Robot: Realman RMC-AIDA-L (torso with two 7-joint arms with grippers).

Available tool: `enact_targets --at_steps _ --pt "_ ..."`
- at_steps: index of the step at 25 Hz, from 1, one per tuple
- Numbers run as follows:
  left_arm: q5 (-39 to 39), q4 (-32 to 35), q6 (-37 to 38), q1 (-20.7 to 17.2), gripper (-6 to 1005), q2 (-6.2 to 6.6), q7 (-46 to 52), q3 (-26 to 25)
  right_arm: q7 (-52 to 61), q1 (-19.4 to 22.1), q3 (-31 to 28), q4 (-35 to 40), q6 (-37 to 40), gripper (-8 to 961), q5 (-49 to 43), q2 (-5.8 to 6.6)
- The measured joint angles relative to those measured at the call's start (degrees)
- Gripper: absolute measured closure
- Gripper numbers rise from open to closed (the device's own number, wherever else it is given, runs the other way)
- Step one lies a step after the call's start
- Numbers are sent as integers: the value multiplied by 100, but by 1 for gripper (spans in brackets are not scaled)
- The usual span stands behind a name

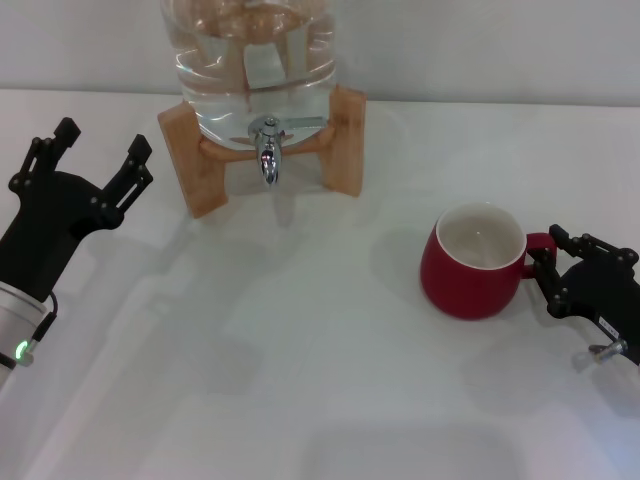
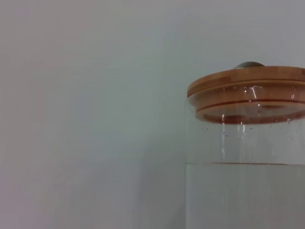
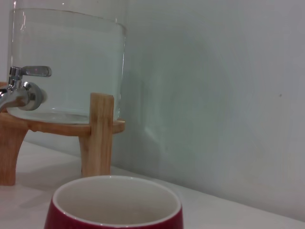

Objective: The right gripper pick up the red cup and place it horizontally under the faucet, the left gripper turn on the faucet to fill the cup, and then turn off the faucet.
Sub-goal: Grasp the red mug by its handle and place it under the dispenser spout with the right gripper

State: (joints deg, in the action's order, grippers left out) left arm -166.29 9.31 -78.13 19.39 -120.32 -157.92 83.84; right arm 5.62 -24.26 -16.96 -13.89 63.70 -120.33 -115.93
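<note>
Head view. We list the red cup [image 1: 473,262] at right of centre on the white table [image 1: 300,380], upright, handle toward the right edge. The right gripper [image 1: 551,270] sits at that handle, jaws close around it; whether they grasp it we cannot tell. The left gripper [image 1: 98,158], upper left, hangs with jaws spread, holding nothing. The faucet [image 1: 267,140], top centre, projects from the water jug [image 1: 250,50] in its wooden stand [image 1: 345,140], well apart from the cup.

Left wrist view. Jug's wooden lid [image 2: 248,93], water below.

Right wrist view. Cup rim low in frame, faucet at left edge.

Risk, we judge: a handle-only hold lets the cup swing or slip in transit.
</note>
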Motion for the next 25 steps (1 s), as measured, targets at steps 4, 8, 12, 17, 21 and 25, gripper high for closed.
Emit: enact_targets --at_steps 4,8,12,17,21,25 --pt "0 0 0 3 108 0 -1 0 -9 0 9 1 21 658 1 1" --pt "0 0 2 9 108 0 -2 0 -52 0 27 1 36 840 1 1" --pt "0 0 5 13 108 0 -2 0 -78 -2 33 0 44 840 0 1" --pt "0 0 9 12 108 0 -2 0 -88 -6 36 0 72 840 -9 0" --pt "0 0 40 12 108 0 -1 0 -89 -9 34 -19 174 841 -9 0" --pt "0 0 80 12 108 4 3 0 -89 -29 21 -77 186 841 -10 0"
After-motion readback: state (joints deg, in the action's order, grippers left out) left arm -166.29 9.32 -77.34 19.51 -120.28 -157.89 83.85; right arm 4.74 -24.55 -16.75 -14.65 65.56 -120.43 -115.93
